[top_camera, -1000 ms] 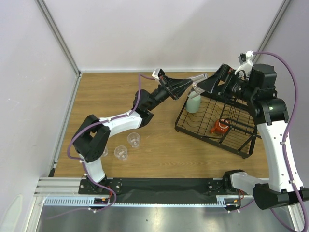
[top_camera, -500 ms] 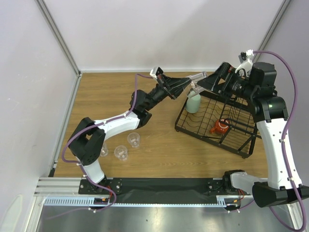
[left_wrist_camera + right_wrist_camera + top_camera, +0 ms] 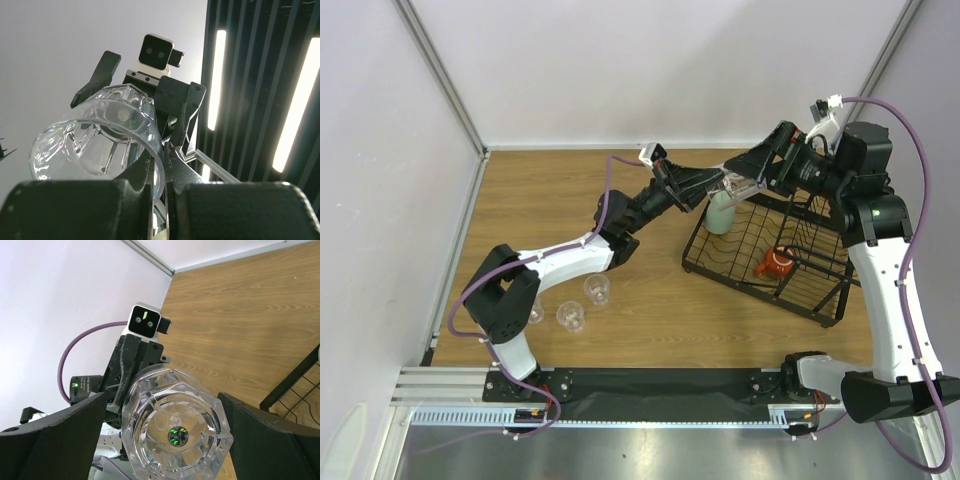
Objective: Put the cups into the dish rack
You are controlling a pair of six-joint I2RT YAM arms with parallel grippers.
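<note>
while the clear cup [image 3: 100,135] hangs on its side over the far left corner of the dish rack [image 3: 760,294], the left gripper [image 3: 159,167] pinches its rim and the right gripper [image 3: 165,437] stands spread open around its base. a mint cup [image 3: 720,214] and an orange mug [image 3: 777,264] sit inside the rack; other clear cups [image 3: 597,289] stand on the table [image 3: 540,200].
</note>
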